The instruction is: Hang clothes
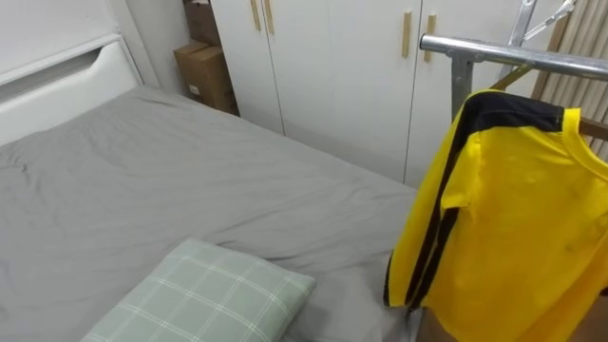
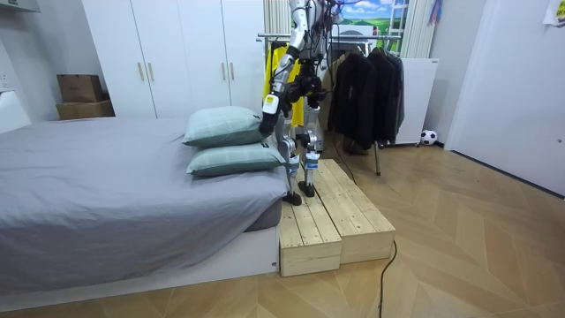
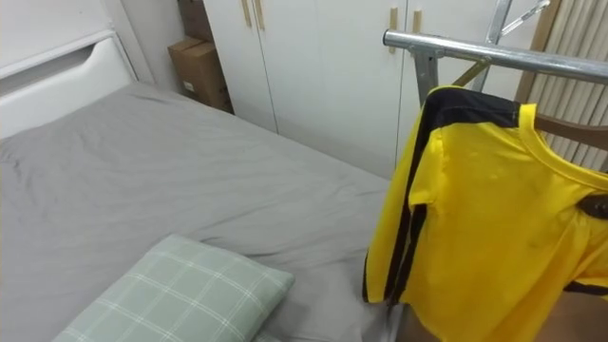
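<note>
At the far left a white headboard and two cardboard boxes stand against the wall. A bed with a creased grey sheet spreads from there across the middle, and a pale green checked pillow lies at its near edge. Behind the bed is a white wardrobe with its doors closed. To the right, a metal rail runs across the upper corner. A yellow shirt hangs from it on a wooden hanger. The shirt has black stripes down the shoulder and sleeve. It falls straight and mostly flat, with one sleeve drooping toward the bed. In the room view the robot stands on a low wooden platform between the bed and the rail, with dark coats hanging further along to the right. Its left hand hangs low beside the pillows, close to the shirt. Whether that hand is open or closed cannot be told. This shirt is still being hung, and no other loose clothing lies on the bed.
</note>
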Tool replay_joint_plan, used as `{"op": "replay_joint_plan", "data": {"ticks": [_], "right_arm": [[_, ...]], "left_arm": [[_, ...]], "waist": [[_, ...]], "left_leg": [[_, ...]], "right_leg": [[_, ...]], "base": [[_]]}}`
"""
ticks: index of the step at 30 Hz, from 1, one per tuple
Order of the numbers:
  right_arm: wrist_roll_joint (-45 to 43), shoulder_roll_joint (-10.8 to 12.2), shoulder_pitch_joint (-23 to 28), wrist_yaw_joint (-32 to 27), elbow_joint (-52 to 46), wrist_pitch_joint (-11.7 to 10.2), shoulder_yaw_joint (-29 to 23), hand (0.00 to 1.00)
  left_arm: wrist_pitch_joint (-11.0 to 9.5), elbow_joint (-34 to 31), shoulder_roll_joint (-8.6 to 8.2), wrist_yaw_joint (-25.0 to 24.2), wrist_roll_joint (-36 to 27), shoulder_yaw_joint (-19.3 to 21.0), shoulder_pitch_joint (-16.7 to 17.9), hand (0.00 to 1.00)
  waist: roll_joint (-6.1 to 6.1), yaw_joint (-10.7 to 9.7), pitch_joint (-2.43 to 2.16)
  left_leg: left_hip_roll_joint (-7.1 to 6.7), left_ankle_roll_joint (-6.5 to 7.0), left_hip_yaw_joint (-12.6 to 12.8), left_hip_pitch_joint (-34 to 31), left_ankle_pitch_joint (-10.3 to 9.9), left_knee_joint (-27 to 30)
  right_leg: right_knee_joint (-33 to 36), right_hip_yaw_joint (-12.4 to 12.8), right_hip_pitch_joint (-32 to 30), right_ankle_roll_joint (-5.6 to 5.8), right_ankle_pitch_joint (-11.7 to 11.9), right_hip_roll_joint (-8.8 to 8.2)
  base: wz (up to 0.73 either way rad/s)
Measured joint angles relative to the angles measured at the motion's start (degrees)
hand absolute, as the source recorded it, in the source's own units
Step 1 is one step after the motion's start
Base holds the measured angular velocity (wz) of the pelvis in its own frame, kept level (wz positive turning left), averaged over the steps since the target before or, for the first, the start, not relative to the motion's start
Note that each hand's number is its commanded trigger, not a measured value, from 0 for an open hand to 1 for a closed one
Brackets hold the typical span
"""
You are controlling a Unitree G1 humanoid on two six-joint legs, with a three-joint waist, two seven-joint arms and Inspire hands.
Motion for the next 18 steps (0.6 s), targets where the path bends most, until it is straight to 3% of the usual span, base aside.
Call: {"op": "replay_joint_plan", "data": {"ticks": [18], "right_arm": [[-10.79, 0.02, 0.00, -9.99, -1.95, -0.63, 0.32, 0.00]], "left_arm": [[-1.12, -0.27, 0.01, 1.48, 1.36, -0.03, -0.55, 0.00]], "waist": [[-0.84, 0.35, 0.16]], "left_leg": [[0.05, -0.01, 0.05, -0.51, -0.01, -0.11]], "right_leg": [[0.28, 0.72, -0.80, 0.00, -0.02, 0.04]], "base": [[-0.01]]}}
